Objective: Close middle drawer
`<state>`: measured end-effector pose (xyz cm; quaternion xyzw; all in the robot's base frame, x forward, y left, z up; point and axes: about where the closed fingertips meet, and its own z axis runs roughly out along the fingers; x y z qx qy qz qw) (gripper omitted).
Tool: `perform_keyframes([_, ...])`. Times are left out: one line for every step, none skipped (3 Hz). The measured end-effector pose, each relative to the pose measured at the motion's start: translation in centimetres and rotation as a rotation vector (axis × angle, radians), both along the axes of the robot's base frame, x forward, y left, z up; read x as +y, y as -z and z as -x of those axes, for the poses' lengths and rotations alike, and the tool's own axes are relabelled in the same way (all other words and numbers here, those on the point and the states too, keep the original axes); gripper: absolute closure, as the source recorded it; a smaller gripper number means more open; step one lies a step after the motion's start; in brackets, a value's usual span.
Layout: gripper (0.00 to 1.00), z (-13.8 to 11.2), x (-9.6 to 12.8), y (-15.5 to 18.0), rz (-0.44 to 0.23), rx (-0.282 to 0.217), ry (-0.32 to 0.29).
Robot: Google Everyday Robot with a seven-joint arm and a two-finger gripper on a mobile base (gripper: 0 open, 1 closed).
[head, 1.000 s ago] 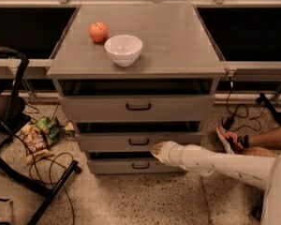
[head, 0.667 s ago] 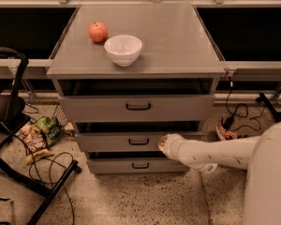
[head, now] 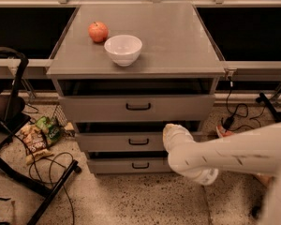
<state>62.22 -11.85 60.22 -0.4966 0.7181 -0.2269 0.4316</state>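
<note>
The middle drawer (head: 131, 142) is a low grey front panel with a small black handle (head: 138, 141), between the taller top drawer (head: 138, 108) and the bottom drawer (head: 131, 165) of the grey cabinet. It stands slightly out, with a dark gap above it. My white arm reaches in from the right. My gripper (head: 172, 134) is at the right part of the middle drawer's front panel, right of the handle and against or just in front of it. The arm's end hides the contact.
A red apple (head: 98, 31) and a white bowl (head: 123, 49) sit on the cabinet top (head: 178, 41). Snack bags (head: 37, 137), cables and a black frame (head: 18, 168) lie on the floor at the left. More cables (head: 234, 111) lie at the right.
My arm has swung in toward the camera and my gripper has shifted slightly right and up along the middle drawer's front. The drawer front looks about where it was.
</note>
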Motion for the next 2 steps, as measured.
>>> perform_keyframes([1.0, 6.3, -4.0, -5.4, -0.037, -0.102, 0.171])
perform_keyframes([1.0, 9.9, -6.6, -6.6, -0.047, -0.115, 0.243])
